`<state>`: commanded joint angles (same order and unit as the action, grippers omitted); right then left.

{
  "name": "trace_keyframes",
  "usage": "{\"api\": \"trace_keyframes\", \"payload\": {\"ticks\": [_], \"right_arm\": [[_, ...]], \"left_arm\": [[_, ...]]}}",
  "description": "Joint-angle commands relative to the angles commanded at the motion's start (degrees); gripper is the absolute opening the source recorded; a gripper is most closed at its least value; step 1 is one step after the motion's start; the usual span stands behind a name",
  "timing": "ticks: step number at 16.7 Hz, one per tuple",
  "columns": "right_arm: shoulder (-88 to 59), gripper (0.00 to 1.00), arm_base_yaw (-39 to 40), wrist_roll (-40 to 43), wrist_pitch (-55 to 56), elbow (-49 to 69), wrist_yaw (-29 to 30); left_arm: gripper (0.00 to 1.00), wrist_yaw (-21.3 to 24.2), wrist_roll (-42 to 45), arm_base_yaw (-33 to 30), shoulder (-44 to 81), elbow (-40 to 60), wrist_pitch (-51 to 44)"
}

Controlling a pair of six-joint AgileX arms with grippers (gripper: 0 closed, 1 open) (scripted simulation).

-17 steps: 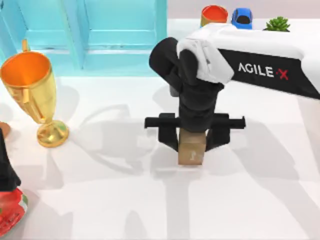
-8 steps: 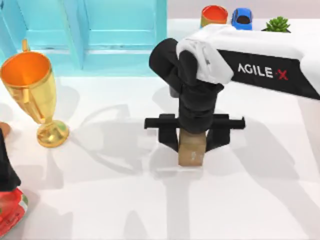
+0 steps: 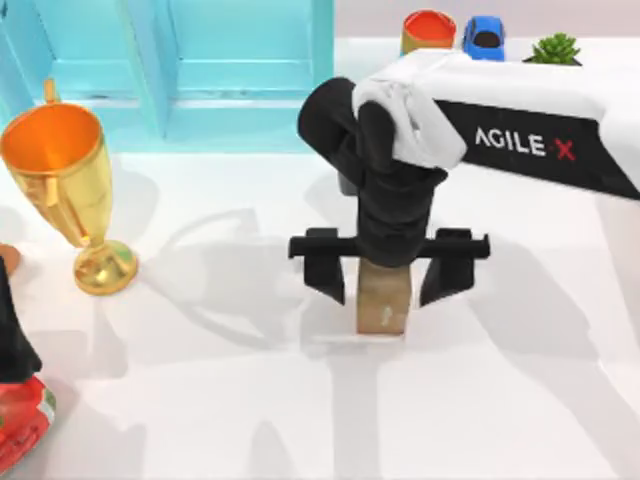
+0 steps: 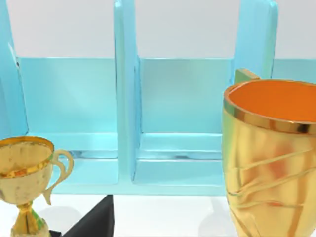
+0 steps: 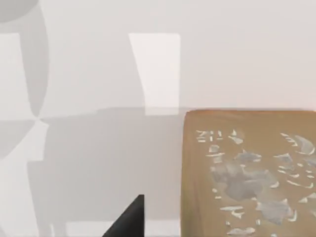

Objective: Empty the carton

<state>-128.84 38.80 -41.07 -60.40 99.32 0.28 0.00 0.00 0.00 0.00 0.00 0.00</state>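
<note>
Right now, biggest thing first: white table [image 3: 520, 400] fills the top view, with a light-blue shelf unit [image 3: 180, 70] across its far left, dividers splitting it into open bays. Left wrist view looks straight into those bays. My right arm [image 3: 520, 110], white shell with black AGILEX panel, reaches in from the right edge and bends down near the middle of the table. Gold trophy cup [image 3: 62, 180] with an orange interior stands upright on the left side, in front of the shelf; left wrist view has it large and close, plus a second, smaller gold trophy [image 4: 24, 182] with handles. My right gripper [image 3: 385, 275] hangs fingers-down over the brown carton [image 3: 384, 300]; jaws are spread wide, one finger each side of the carton, both clear of it, holding nothing. Carton sits upright on the table near centre, well apart from the shelf and the trophy; right wrist view shows its brown face with pale scuffed print. My left arm [image 3: 12, 340] is parked at the left edge, black, next to a red object [image 3: 20, 425] at the near-left corner. Far edge, right of the shelf: orange cup [image 3: 428, 28], blue toy car [image 3: 484, 36], small green plant [image 3: 555, 47].
</note>
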Motion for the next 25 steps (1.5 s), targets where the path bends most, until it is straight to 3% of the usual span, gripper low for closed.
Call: {"api": "trace_keyframes", "payload": {"ticks": [9, 17, 25], "right_arm": [[0.06, 1.0, -0.08, 0.0, -0.19, 0.19, 0.0], [2.37, 1.0, -0.17, 0.11, -15.64, 13.1, -0.02], [2.59, 1.0, -2.07, 2.09, -16.81, 13.89, -0.06]], "left_arm": [[1.0, 0.0, 0.0, 0.0, 0.0, 0.0, 0.0], [1.0, 0.0, 0.0, 0.0, 0.0, 0.0, 0.0], [1.0, 0.0, 0.0, 0.0, 0.0, 0.0, 0.0]]}}
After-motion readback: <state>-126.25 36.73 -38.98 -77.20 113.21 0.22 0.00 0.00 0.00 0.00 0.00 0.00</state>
